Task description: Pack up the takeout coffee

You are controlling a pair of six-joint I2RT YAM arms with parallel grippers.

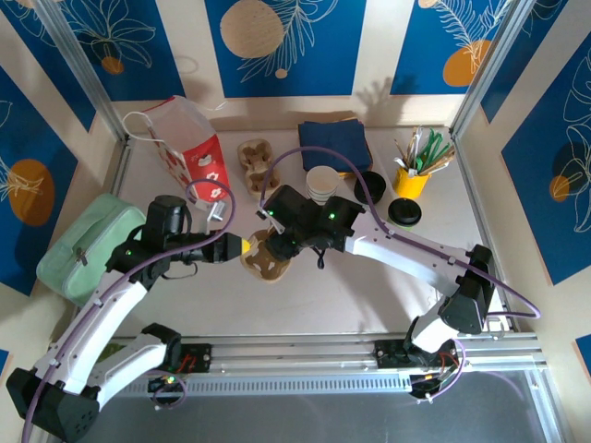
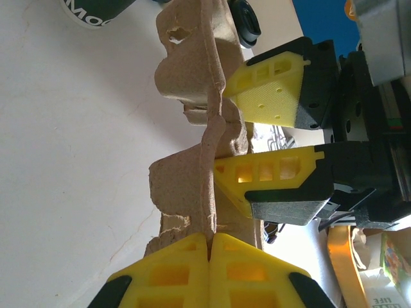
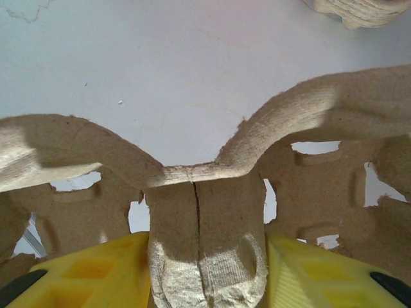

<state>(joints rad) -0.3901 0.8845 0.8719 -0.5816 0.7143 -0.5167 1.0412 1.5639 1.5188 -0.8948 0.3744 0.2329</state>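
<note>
Takeout cups [image 1: 321, 183] stand as one nested stack, rims up, long axis vertical, on the far half of the table [image 1: 369, 286], just far and a bit right of where my two grippers meet. My right gripper [image 3: 205, 276] is the nearer one, with the stack close beyond its wrist. My left gripper [image 2: 209, 253] would have to cross the carrier to reach it. Neither is free. Left fingers [image 2: 173, 276] are pressed together on the thin edge of the pulp carrier [image 1: 270, 263]. Right fingers [image 3: 96, 276] sit either side of the carrier's centre post, with cardboard filling the gap and touching both as far as I can see, so I read that as a clamp. Carrier looks lifted and held roughly level between us; can't tell if any part touches the table. My call: right lets go and reaches far for the top cup while left holds the carrier steady, approaching from above since the axis is vertical. Counts: one cup stack, number of cups unreadable. One held carrier, plus one pile of carriers [image 1: 257, 159] left of the cups. Two black round lids [image 1: 404, 212] right of the cups, singles or piles unclear. One yellow cup of stirrers [image 1: 411, 182] far right. One navy napkin pile [image 1: 334, 146] beyond the cups. One red-and-white paper bag [image 1: 189, 152] far left. One green pouch [image 1: 88, 245] at the left edge.
</note>
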